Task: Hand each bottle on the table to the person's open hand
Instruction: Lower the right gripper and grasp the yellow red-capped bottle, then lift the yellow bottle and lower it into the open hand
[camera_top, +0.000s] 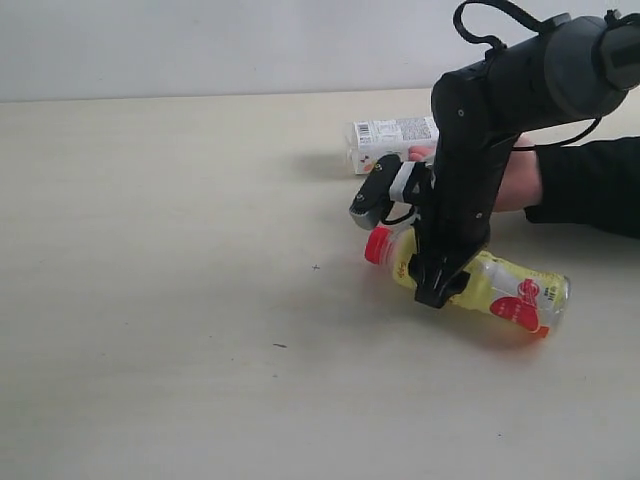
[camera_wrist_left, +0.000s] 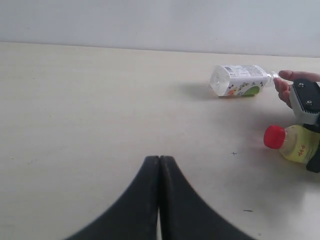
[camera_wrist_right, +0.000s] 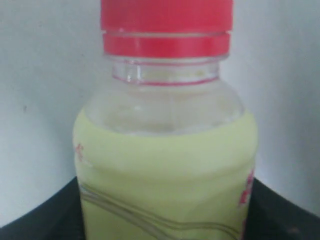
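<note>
The yellow juice bottle (camera_top: 510, 288) with a red cap (camera_top: 378, 245) lies on its side low over the table (camera_top: 150, 250), cap end slightly raised. My right gripper (camera_top: 440, 285) is shut around its upper body, and the black fingers (camera_wrist_right: 287, 212) press both sides of the bottle (camera_wrist_right: 165, 165). Behind the right arm, the person's open hand (camera_top: 518, 180) rests on the table beside a clear bottle with a white-and-green label (camera_top: 395, 133). My left gripper (camera_wrist_left: 160, 159) is shut and empty, far from both bottles. The cola bottle and the second clear bottle are out of view.
The person's black sleeve (camera_top: 590, 185) lies along the right edge of the table. A pale wall (camera_top: 200, 45) runs behind the table's far edge. A few tiny dark specks (camera_top: 280, 346) mark the tabletop.
</note>
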